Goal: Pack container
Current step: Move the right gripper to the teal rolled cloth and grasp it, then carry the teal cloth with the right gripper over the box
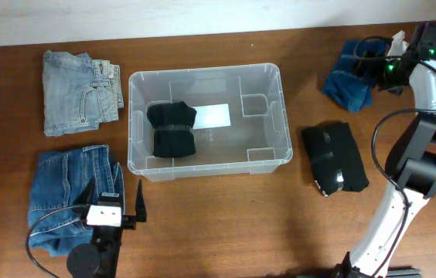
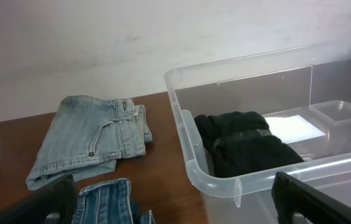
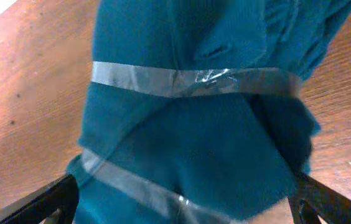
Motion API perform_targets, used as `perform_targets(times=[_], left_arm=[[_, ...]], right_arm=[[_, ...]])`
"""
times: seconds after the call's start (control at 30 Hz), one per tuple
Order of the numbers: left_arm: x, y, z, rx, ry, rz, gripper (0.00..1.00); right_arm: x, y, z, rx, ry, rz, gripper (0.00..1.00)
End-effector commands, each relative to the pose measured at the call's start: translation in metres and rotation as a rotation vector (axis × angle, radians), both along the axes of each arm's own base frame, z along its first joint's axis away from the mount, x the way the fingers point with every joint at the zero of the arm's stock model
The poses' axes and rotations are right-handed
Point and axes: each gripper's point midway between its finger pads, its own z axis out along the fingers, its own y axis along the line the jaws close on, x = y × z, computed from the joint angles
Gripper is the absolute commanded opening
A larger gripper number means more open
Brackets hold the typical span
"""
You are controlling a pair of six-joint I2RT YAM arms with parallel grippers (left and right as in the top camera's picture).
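Overhead: container (image 1: 206,72) at the middle of the desk (image 1: 226,224), with one black bundle (image 1: 172,130) inside at its left end. Left tool (image 1: 117,199) is released and sits well above the dark jeans (image 1: 63,185). Right tool (image 1: 372,69) is at the blue bundle (image 1: 348,83), far right.

Left wrist: camera faces the container's corner. Light jeans (image 2: 91,140) lie beside it.

Right wrist: the taped blue bundle sits between spread fingers. Tool released, nothing grasped. Probably lining up a pick.

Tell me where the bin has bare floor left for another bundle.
Inside the container, the floor right of the black bundle is bare, across the white label to the right wall. The left end is crowded by that bundle.
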Motion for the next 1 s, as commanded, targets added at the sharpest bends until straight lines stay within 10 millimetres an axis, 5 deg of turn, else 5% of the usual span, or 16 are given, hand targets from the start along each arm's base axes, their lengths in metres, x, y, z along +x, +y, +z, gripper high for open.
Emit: perform_targets(times=[0.0,0.33,0.63,0.77,0.97], left_arm=[[0.0,0.001,0.0,0.02,-0.004,0.004,0.99],[0.0,0.001,0.0,0.02,-0.004,0.004,1.0],[0.0,0.001,0.0,0.02,-0.004,0.004,0.99],[0.0,0.001,0.0,0.02,-0.004,0.005,0.99],[0.0,0.001,0.0,0.02,-0.004,0.004,0.99]], right_arm=[[0.002,0.009,-0.026,0.036,0.033,0.006,0.99],[0.008,0.013,-0.035,0.064,0.034,-0.026,0.91],[0.015,0.029,-0.03,0.144,0.017,-0.039,0.49],[0.019,0.039,-0.017,0.251,-0.016,-0.041,0.43],[0.028,0.041,0.041,0.383,-0.094,-0.068,0.28]])
